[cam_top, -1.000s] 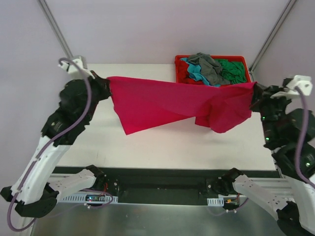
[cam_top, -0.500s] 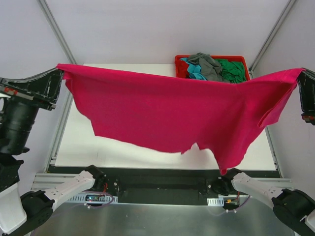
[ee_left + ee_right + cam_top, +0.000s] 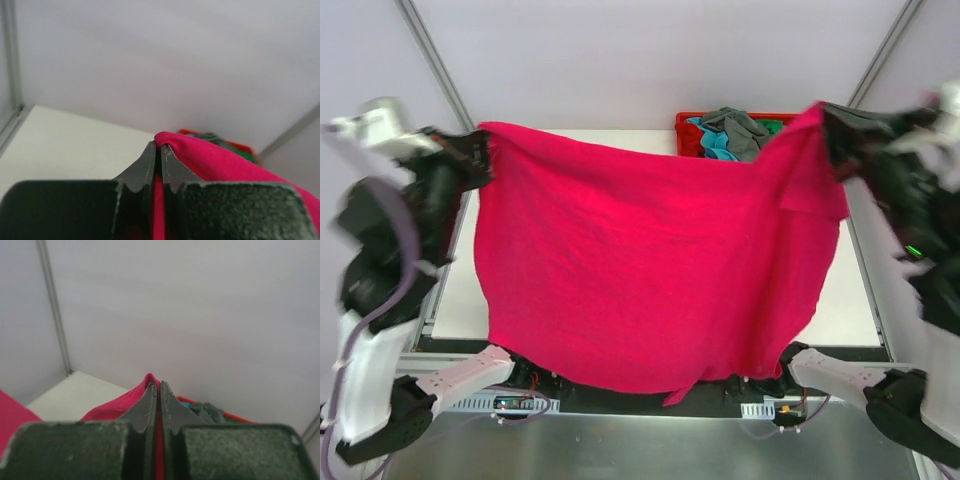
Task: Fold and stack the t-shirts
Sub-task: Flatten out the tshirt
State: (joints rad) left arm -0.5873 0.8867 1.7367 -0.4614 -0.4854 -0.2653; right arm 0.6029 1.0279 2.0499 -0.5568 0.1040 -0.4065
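The large magenta-pink t-shirt [image 3: 650, 260] hangs spread out in the air between both arms, high above the table, and its lower edge reaches the near table edge. My left gripper [image 3: 485, 140] is shut on its upper left corner; the cloth shows pinched in the left wrist view [image 3: 210, 160]. My right gripper [image 3: 823, 120] is shut on its upper right corner, with cloth between the fingers in the right wrist view [image 3: 125, 402]. Other t-shirts, grey [image 3: 735, 125], teal [image 3: 712, 145] and green [image 3: 775, 127], lie heaped in the tray.
The red plastic tray [image 3: 682, 122] stands at the back right of the white table [image 3: 460, 270], mostly hidden behind the raised shirt. Metal frame posts [image 3: 430, 50] rise at both back corners. Most of the table is hidden by the cloth.
Both arms swung up and spread the pink shirt wide, then moved inward. The shirt went from a bunched band over the table to a full hanging sheet that drops to the near edge.
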